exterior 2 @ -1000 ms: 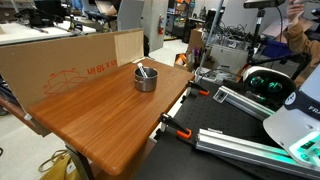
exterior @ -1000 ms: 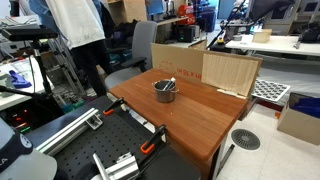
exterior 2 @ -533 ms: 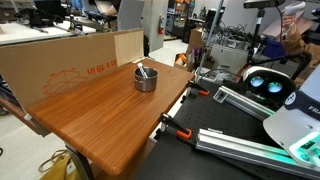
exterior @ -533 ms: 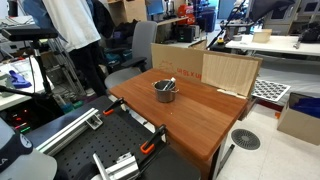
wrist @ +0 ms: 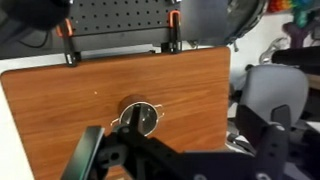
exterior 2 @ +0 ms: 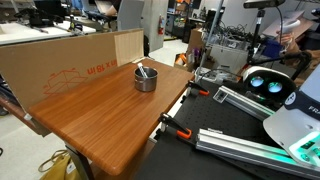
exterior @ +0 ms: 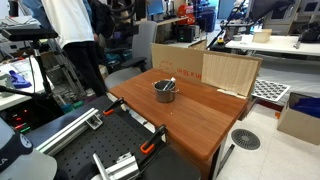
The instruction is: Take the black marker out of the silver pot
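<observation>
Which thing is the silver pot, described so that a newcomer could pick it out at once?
Find the brown wooden table with cardboard boxes standing along one edge. Just in front of those boxes sits the silver pot. Unlike the flat brown boxes, it is small, round and shiny metal, with the black marker resting inside it.

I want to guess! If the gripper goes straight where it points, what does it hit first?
The gripper likely meets the wooden table beside the silver pot, maybe the pot's rim; depth is unclear.
</observation>
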Available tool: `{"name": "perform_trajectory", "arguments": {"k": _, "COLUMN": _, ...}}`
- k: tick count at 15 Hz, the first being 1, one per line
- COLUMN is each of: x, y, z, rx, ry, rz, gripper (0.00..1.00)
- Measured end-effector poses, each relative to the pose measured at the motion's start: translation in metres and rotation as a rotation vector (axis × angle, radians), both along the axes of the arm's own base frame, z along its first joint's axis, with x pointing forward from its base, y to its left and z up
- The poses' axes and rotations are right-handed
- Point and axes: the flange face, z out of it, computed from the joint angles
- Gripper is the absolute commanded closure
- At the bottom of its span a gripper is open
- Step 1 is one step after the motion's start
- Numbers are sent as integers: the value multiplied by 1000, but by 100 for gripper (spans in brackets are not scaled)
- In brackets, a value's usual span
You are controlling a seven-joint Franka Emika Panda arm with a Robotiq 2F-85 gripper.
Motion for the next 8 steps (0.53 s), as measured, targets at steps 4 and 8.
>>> {"name": "perform_trajectory", "arguments": {"k": 4, "x": 22, "y": 7, "z": -43, "rx": 2, "ry": 58, "rz": -36, "gripper": 0}}
{"name": "perform_trajectory", "arguments": {"k": 8, "x": 51, "y": 12, "z": -74, "rx": 28, "ry": 100, "rz": -96, "gripper": 0}}
